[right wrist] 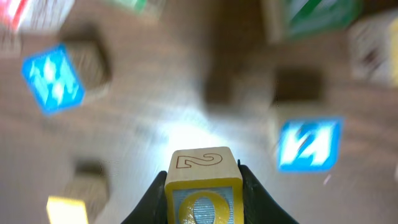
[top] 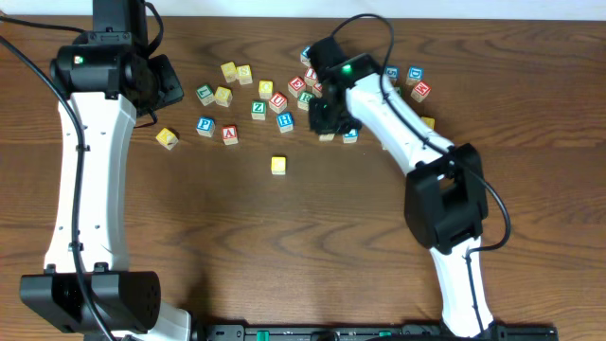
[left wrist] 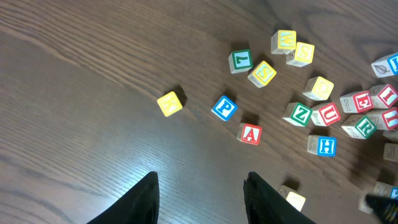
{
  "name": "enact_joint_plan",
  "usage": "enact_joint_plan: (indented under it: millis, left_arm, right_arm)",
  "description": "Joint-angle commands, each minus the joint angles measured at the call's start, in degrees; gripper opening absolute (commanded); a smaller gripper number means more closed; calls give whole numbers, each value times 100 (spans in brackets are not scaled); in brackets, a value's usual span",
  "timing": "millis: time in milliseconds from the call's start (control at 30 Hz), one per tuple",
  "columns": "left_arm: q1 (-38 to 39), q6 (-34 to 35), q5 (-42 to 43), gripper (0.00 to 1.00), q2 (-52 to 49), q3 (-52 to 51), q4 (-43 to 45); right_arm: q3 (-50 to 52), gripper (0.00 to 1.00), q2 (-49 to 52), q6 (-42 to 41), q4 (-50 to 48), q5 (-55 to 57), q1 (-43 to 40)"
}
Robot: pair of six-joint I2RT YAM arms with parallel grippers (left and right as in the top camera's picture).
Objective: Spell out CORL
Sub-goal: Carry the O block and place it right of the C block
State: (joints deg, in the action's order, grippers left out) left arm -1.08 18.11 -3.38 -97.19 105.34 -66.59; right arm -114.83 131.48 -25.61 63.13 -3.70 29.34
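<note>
My right gripper [right wrist: 203,183] is shut on a yellow-framed cube [right wrist: 202,163] with a yellow O on its near face and a 2 on top, held just above the table. From overhead that gripper [top: 328,116] sits within the right part of the cube cluster and hides the O cube. A lone yellow cube [top: 277,165] lies apart, in front of the cluster. The green R cube [left wrist: 359,126] rests among the others. I cannot make out a blue L cube. My left gripper [left wrist: 200,193] hangs open over bare wood, nothing between its fingers.
Loose cubes are scattered at the back: yellow [left wrist: 170,102], blue P [left wrist: 224,107], red A [left wrist: 250,133], green Z [left wrist: 297,114], blue H [left wrist: 322,145], red U [left wrist: 326,114]. More cubes [top: 418,82] lie behind the right arm.
</note>
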Motion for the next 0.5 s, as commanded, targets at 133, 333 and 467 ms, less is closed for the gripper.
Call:
enact_joint_plan:
  millis: [133, 333, 467]
  left_arm:
    - [-13, -50, -55, 44, 4, 63, -22]
    - [-13, -48, -55, 44, 4, 63, -24]
    - [-13, -48, -55, 44, 4, 63, -24]
  right_arm:
    - [247, 11, -107, -313, 391, 33, 699]
    - [798, 8, -107, -979, -317, 376, 977]
    - [957, 10, -107, -1084, -638, 474, 1075]
